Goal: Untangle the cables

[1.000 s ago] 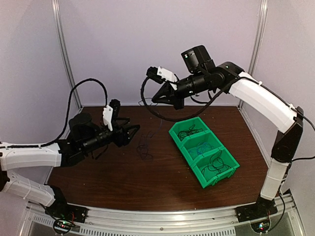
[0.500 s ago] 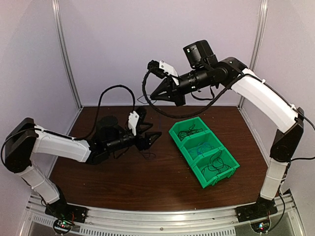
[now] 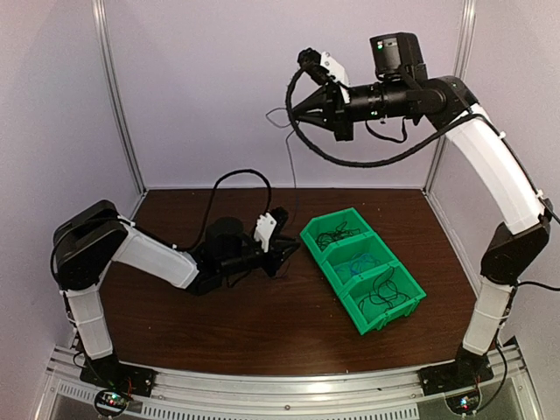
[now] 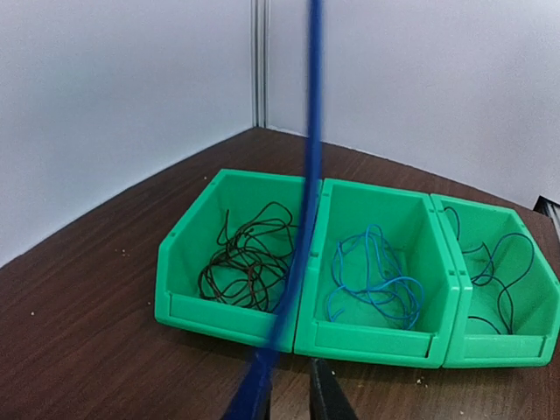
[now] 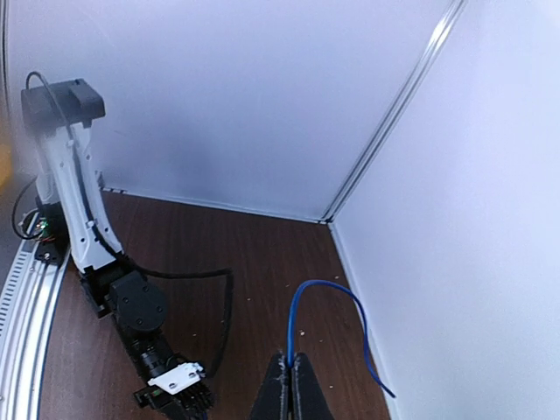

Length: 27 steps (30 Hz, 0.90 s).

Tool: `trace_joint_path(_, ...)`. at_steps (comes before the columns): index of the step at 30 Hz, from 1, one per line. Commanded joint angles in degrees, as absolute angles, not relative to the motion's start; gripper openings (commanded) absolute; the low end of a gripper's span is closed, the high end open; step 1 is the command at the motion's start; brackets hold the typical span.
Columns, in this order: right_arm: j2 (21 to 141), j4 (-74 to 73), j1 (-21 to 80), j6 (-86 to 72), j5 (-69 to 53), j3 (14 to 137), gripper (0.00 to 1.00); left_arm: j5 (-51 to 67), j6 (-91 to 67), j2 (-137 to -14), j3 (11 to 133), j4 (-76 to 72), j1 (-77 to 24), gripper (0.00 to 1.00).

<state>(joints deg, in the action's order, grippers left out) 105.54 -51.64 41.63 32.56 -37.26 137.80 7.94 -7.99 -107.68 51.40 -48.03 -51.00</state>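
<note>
Blue cable (image 4: 308, 175) slack, hanging from right hand past open left hand (image 4: 289, 398).

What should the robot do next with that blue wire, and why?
Probably the left gripper should stay open: the blue cable hangs from the raised right gripper alone. That gripper could then lower it into the green bin's middle compartment, where blue wires lie.

Green bin (image 3: 328, 220) just beyond left tool (image 3: 289, 251); slack cable (image 4: 308, 175) in front.
</note>
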Motion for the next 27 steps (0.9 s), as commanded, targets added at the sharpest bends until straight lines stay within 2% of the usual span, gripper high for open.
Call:
trace_joint_path(1, 102.2, -50.5, 38.1, 33.0, -37.2, 143.6, 0.00, 7.9, -7.2, -111.9, 54.3, -47.8, -50.5, 0.16)
trace_joint_path(5, 100.2, -50.3, 33.7, 31.6, -39.4, 144.6, 0.00, 7.6, -8.9, -115.3, 55.5, -47.5, -48.9, 0.17)
trace_joint_path(10, 97.7, -50.1, 28.4, 29.6, -43.3, 143.9, 0.00, 7.6, -9.3, -118.1, 57.6, -46.3, -48.0, 0.11)
trace_joint_path(13, 96.6, -50.1, 27.5, 29.2, -45.3, 141.8, 0.00, 8.4, -9.7, -118.5, 58.0, -46.6, -48.0, 0.06)
trace_joint_path(16, 96.3, -49.9, 27.4, 28.7, -47.7, 139.4, 0.00, 9.3, -11.9, -117.5, 57.2, -47.5, -48.0, 0.06)
trace_joint_path(18, 96.1, -49.6, 27.5, 28.3, -48.4, 138.1, 0.00, 10.4, -14.3, -115.2, 54.1, -50.1, -48.2, 0.11)
trace_joint_path(21, 96.1, -49.5, 27.5, 28.3, -48.2, 137.4, 0.00, 11.3, -16.5, -110.7, 49.7, -53.2, -50.1, 0.29)
trace_joint_path(27, 96.2, -49.5, 27.4, 28.2, -48.4, 136.8, 0.00, 11.4, -16.5, -108.2, 50.6, -48.4, -55.8, 0.52)
